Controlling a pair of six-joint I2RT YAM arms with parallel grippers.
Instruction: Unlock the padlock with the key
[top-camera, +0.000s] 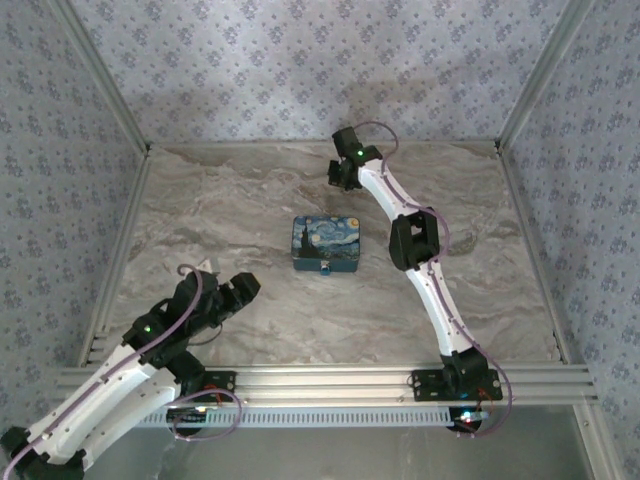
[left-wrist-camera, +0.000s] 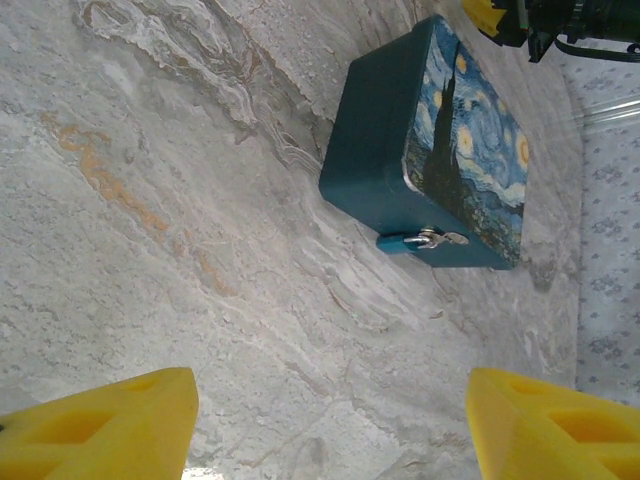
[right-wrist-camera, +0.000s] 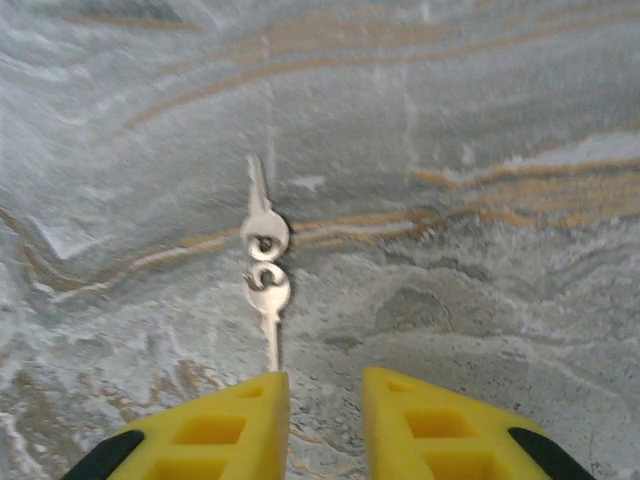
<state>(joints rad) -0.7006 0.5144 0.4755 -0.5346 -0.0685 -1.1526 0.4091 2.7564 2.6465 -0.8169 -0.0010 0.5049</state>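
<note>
Overhead: the padlock (top-camera: 325, 268) hangs on the near face of the tin (top-camera: 325, 243), with my right gripper (top-camera: 340, 178) beyond the tin and my left gripper (top-camera: 238, 290) to its near-left. Left wrist: fingers spread wide, empty, facing the tin. Right wrist: jaws narrowly parted and holding nothing, the keys (right-wrist-camera: 266, 262) lying flat just ahead. My worry is that thin metal skidding off the fingertips.

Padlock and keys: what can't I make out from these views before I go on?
- padlock, left wrist view: too small and side-on; keyhole and shackle state unreadable.
- keys, right wrist view: the lower key's tip ends at the edge of the left claw; contact unclear.
- tin, top view: the padlock on its front is a mere speck.
</note>
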